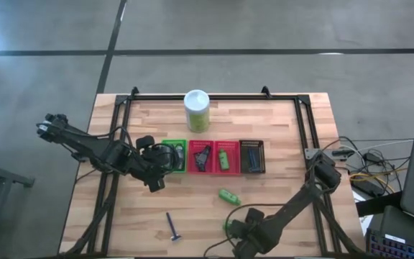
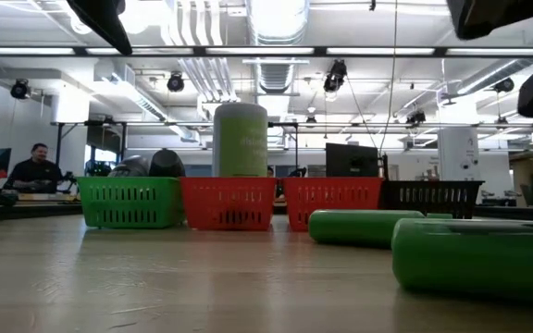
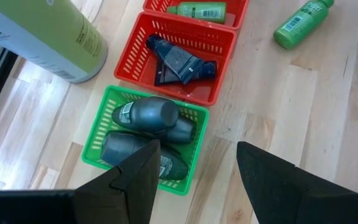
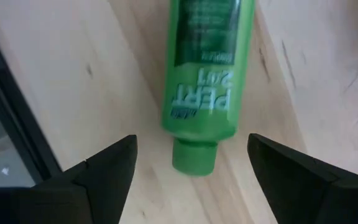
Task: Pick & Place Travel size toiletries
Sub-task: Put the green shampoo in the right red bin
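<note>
room: grey concrete floor [image 1: 264, 25] with dark seam lines; open ceiling with white ducts [image 2: 276, 23] and rows of strip lights [image 2: 359, 51]. furniture: pale wooden table [image 1: 279, 208], black frame. a seated person [image 2: 37, 168] at a far desk. cables [image 1: 369, 169] beside the table.

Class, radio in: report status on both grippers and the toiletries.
Left gripper open above the green basket of grey bottles. Right gripper open, hovering over a loose green bottle. Second green bottle and blue stick loose. Nothing in the way.
</note>
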`<state>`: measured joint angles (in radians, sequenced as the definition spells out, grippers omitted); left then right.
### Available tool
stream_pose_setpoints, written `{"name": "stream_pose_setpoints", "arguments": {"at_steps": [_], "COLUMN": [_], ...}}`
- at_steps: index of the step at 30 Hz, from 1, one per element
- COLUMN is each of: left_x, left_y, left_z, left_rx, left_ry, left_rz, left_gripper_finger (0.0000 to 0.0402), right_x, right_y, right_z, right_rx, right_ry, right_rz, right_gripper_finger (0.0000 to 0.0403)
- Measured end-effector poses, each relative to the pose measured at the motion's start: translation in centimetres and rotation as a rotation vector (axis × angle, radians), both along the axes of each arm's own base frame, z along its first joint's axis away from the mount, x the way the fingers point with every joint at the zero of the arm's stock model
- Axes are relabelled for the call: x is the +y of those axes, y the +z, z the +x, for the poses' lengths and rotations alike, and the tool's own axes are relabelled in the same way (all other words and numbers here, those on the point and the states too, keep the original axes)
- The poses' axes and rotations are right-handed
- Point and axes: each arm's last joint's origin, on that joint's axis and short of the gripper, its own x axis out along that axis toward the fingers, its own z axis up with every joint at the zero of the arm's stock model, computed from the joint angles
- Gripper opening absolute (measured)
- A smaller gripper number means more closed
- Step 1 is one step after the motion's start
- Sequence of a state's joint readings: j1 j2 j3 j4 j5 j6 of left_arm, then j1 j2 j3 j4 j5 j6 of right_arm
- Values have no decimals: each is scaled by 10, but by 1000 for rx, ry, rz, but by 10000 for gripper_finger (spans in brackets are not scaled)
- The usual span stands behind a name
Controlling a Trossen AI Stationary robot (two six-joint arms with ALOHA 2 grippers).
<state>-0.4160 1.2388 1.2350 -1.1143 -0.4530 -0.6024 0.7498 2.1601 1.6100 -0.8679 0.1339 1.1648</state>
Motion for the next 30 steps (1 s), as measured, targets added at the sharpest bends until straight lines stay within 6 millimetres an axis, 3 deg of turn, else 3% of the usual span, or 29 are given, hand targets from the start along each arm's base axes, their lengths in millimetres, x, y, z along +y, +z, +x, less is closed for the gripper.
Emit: {"name": "stream_pose_setpoints", "arguments": {"at_steps": [9, 21, 26, 30], "left_x": [0, 0, 0, 0], "left_y": [0, 0, 0, 0], "left_z": [0, 0, 0, 0], "left_rx": [0, 1, 1, 1], "left_ry": [0, 0, 0, -1], "left_rz": [0, 0, 0, 1], "left_gripper_finger": [218, 218, 218, 218], "right_x": [-15, -19, -20, -29], "right_y": [-4, -10, -2, 21], "right_z": [15, 14, 16, 11], "right_rx": [-19, -9, -31, -59], "right_ry": [-12, 15, 55, 12], "right_rz": [7, -9, 1, -36], "right_gripper_finger": [242, 191, 170, 169]}}
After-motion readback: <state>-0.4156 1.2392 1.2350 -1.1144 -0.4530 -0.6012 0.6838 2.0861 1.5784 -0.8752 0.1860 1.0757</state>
